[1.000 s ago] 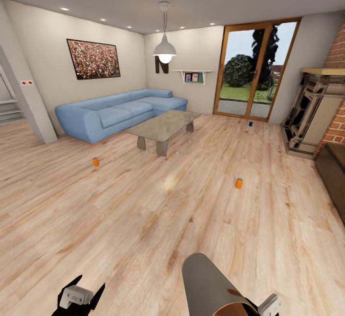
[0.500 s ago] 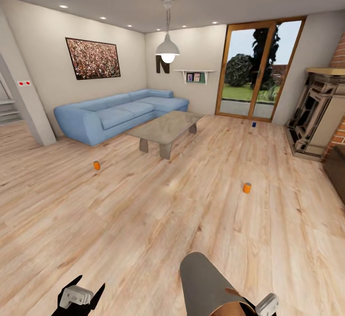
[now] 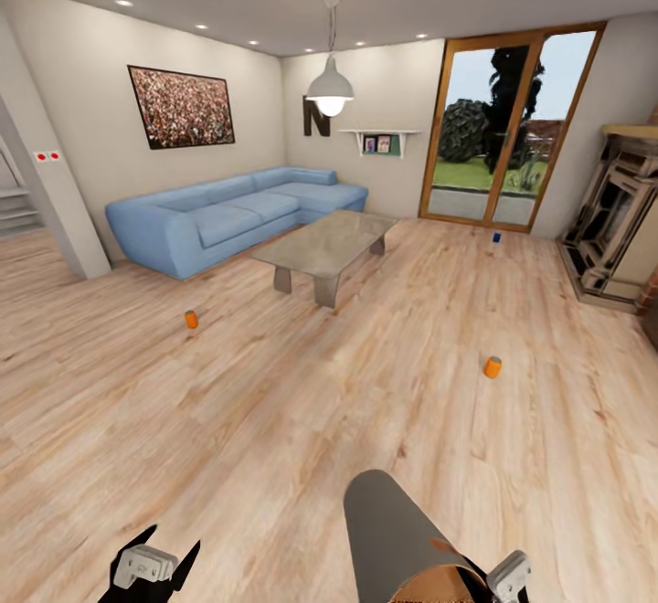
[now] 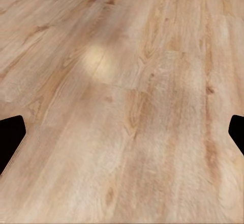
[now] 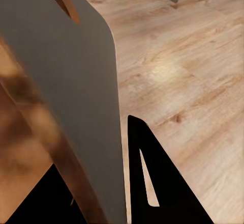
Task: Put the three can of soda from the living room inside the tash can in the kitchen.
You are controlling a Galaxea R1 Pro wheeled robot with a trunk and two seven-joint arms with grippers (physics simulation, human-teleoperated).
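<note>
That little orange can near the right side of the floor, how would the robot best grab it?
Probably around its round side wall, coming from above or the robot's side: the orange can stands upright on the wood floor, apart from everything. The free left gripper seems the one to use.

From up here I see the living room's pale wood floor (image 3: 274,420) spread ahead. One orange can (image 3: 191,319) stands in front of the blue sofa (image 3: 228,215), another orange can (image 3: 493,366) sits well off to the right, and the dark blue can (image 3: 496,238) is far back by the glass door (image 3: 498,132). The glass coffee table (image 3: 327,242) stands between them. Low in view, my right gripper (image 3: 498,585) holds the grey trash can (image 3: 397,534) by its rim, the bin tipped on its side; my left gripper (image 3: 146,566) hangs with fingers apart.
</note>
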